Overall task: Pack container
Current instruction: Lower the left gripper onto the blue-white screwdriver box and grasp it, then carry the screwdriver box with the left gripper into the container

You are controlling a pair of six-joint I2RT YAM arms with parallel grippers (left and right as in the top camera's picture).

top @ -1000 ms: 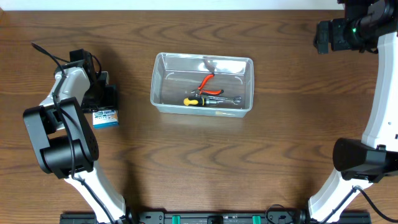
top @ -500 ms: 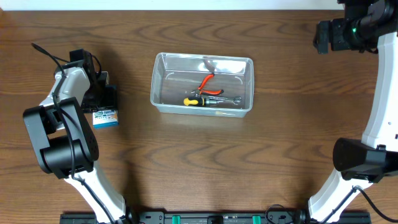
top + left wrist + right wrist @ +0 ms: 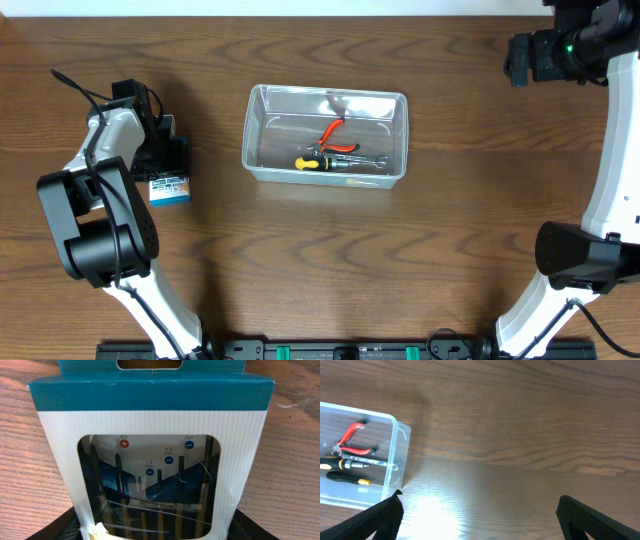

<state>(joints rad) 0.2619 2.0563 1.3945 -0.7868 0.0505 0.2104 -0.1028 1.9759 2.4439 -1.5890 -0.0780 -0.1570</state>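
- Across the last second the overhead view shows no visible shift: the left gripper [image 3: 172,158] remains low over the blue-and-white screwdriver box [image 3: 150,460], and the box has not left the table.
- Judged from that, the pick is only at the grasping stage; the box is not yet on its way to the container [image 3: 260,130].
- The left jaws stand partly spread with the box between them, filling the wrist view; whether they pinch it cannot be told.
- The right gripper [image 3: 480,520] is spread wide, with bare table between its jaws.
- The container lies well apart from the left jaws, already holding red pliers [image 3: 335,135] and a yellow-handled screwdriver [image 3: 308,162].
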